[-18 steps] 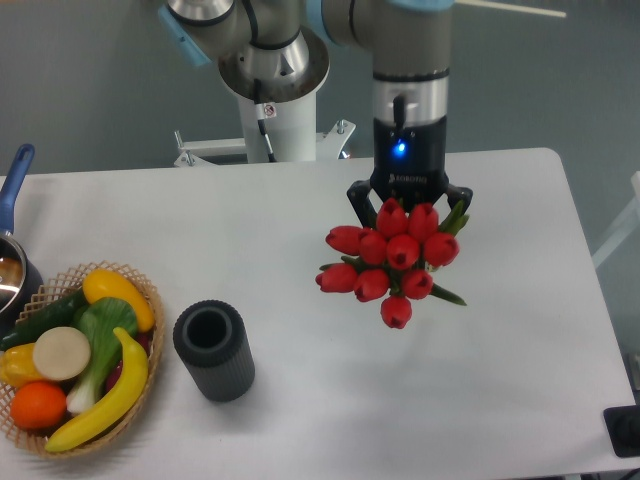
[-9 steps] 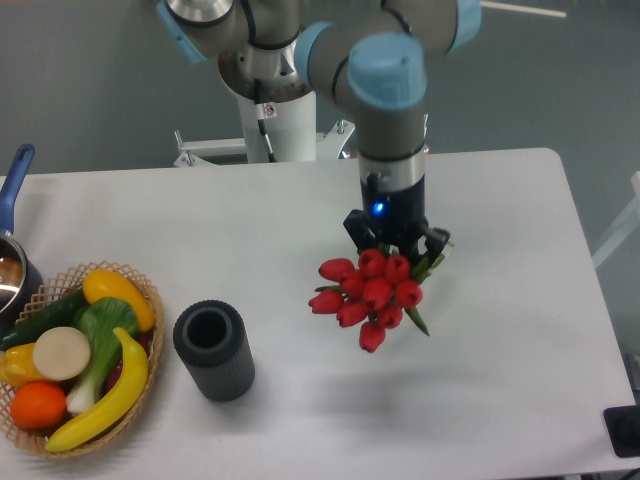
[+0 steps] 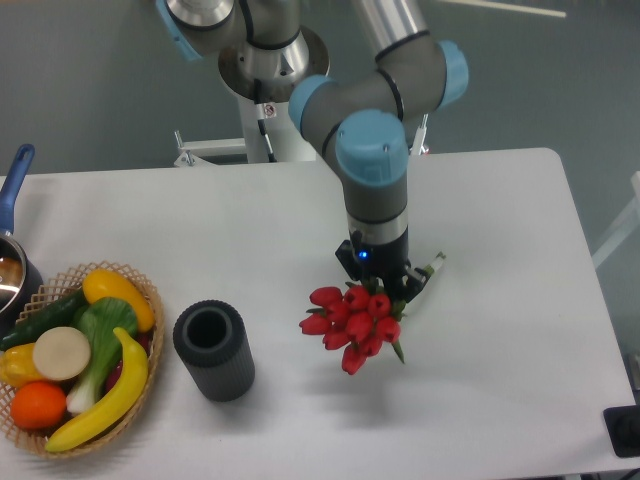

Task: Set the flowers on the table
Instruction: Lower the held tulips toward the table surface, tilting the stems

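tool [image 3: 380,285] clamped on flowers [image 3: 348,323], above table [image 3: 500,300], vase [image 3: 213,350] apart

Smooth matt white table [image 3: 500,220]; glossy plastic-looking tulips [image 3: 349,320]; woven wicker basket [image 3: 148,300]; ribbed, dull grey vase [image 3: 213,351].

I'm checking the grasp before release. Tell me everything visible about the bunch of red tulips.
The bunch of red tulips is a tight cluster of about ten closed red blooms with green leaves showing at the edges. The black two-finger gripper holds it from above, jaws closed around the stems, blooms facing the camera. It hangs over the white tabletop, right of the dark grey cylindrical vase.
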Tool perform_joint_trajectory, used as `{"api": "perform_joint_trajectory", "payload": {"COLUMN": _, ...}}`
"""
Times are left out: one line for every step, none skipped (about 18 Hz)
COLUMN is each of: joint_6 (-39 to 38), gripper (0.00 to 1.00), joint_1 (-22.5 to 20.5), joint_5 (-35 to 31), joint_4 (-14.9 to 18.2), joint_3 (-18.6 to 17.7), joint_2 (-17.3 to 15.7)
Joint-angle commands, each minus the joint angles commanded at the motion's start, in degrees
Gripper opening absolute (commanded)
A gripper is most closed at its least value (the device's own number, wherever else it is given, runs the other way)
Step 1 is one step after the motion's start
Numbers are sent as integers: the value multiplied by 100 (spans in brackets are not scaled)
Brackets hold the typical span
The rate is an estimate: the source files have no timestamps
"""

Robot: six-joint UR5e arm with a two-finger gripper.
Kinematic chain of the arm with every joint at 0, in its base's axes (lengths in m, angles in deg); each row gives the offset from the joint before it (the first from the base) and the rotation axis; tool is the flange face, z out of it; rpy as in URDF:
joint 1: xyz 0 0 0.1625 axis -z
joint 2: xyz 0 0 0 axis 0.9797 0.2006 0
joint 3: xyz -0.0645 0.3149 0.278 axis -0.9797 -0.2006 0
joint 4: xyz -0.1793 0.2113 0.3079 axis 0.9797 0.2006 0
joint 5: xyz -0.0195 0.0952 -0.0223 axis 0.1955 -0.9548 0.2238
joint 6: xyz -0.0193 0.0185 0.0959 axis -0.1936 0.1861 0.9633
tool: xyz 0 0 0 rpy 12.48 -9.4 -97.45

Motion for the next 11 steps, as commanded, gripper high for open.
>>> {"api": "perform_joint_trajectory", "payload": {"joint_6": 0, "gripper": 40, "joint_1": 9, "joint_5": 0, "joint_4": 0, "joint_3": 18, "joint_2": 35}}
{"api": "perform_joint_trajectory", "payload": {"joint_6": 0, "gripper": 40, "joint_1": 9, "joint_5": 0, "joint_4": 0, "joint_3": 18, "joint_2": 70}}
{"api": "perform_joint_trajectory", "payload": {"joint_6": 0, "gripper": 40, "joint_1": 9, "joint_5": 0, "joint_4": 0, "joint_3": 18, "joint_2": 97}}
{"api": "perform_joint_trajectory", "payload": {"joint_6": -9, "gripper": 42, "joint_1": 9, "joint_5": 0, "joint_4": 0, "joint_3": 18, "joint_2": 149}}
{"api": "perform_joint_trajectory", "payload": {"joint_6": -9, "gripper": 42, "joint_1": 9, "joint_5": 0, "joint_4": 0, "joint_3": 18, "joint_2": 176}}
{"api": "perform_joint_trajectory", "payload": {"joint_6": 0, "gripper": 42, "joint_1": 9, "joint_5": 0, "joint_4": 0, "joint_3": 18, "joint_2": 220}}
{"api": "perform_joint_trajectory", "payload": {"joint_6": 0, "gripper": 42, "joint_1": 9, "joint_5": 0, "joint_4": -9, "joint_3": 18, "joint_2": 238}}
{"api": "perform_joint_trajectory", "payload": {"joint_6": 0, "gripper": 42, "joint_1": 9, "joint_5": 0, "joint_4": -52, "joint_3": 18, "joint_2": 255}}
{"api": "perform_joint_trajectory", "payload": {"joint_6": 0, "gripper": 42, "joint_1": 35, "joint_5": 0, "joint_4": -79, "joint_3": 27, "joint_2": 273}}
{"api": "perform_joint_trajectory", "payload": {"joint_6": 0, "gripper": 42, "joint_1": 44, "joint_5": 0, "joint_4": -88, "joint_3": 27, "joint_2": 317}}
{"api": "perform_joint_trajectory", "payload": {"joint_6": -9, "gripper": 42, "joint_1": 53, "joint_5": 0, "joint_4": -88, "joint_3": 27, "joint_2": 334}}
